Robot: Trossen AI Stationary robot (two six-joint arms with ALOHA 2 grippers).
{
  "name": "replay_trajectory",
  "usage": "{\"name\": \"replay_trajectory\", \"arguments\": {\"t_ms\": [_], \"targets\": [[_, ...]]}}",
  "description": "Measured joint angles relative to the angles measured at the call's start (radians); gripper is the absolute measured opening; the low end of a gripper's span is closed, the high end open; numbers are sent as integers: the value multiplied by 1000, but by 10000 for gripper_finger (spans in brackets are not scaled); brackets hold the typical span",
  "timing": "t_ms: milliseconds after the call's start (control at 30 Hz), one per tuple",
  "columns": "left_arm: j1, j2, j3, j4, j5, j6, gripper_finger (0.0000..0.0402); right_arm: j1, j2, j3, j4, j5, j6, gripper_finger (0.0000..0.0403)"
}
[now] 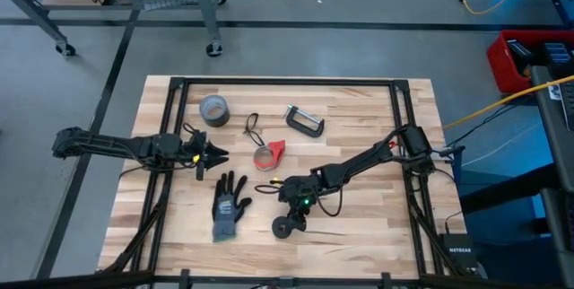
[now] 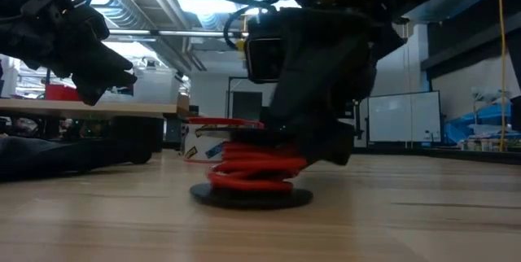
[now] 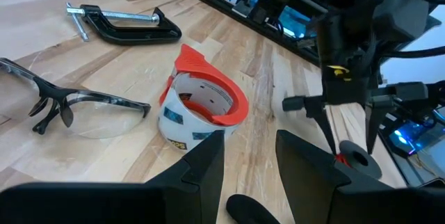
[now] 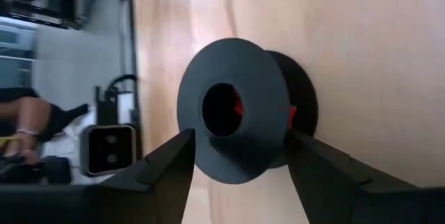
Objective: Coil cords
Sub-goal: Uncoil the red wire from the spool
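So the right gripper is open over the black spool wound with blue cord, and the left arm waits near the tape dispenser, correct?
Not quite: the cord on the spool is red, not blue, as the low view shows. The rest holds: the right gripper is open, its fingers either side of the spool, and the left gripper waits near the tape dispenser.

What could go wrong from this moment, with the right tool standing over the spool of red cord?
1. The right tool stands open around the black spool; closing off-centre could tip the spool, which stands on one flange.
2. The red cord is wound loosely, so some turns might slip off.
3. The left tool, open, hovers near the tape dispenser and safety glasses; it might knock them.
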Motion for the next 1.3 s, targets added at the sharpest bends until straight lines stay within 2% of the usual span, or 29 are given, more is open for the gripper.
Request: {"name": "replay_trajectory", "arguments": {"t_ms": [100,200,333,500,567,700,800,1100,1300], "targets": [[0,0,0,0,0,0,123,0,5,0,14,0,11,221],[0,0,0,0,0,0,123,0,5,0,25,0,11,198],[0,0,0,0,0,0,123,0,6,0,49,1,10,135],[0,0,0,0,0,0,123,-1,6,0,62,-1,-3,32],[0,0,0,0,0,0,123,-1,3,2,76,-11,-17,12],[0,0,0,-1,0,0,123,-1,3,2,75,-10,-19,20],[0,0,0,-1,0,0,123,-1,3,2,80,-16,-33,8],[0,0,0,-1,0,0,123,-37,6,28,122,-38,-74,5],[0,0,0,-1,0,6,123,-81,6,81,122,-116,-123,3]]}}
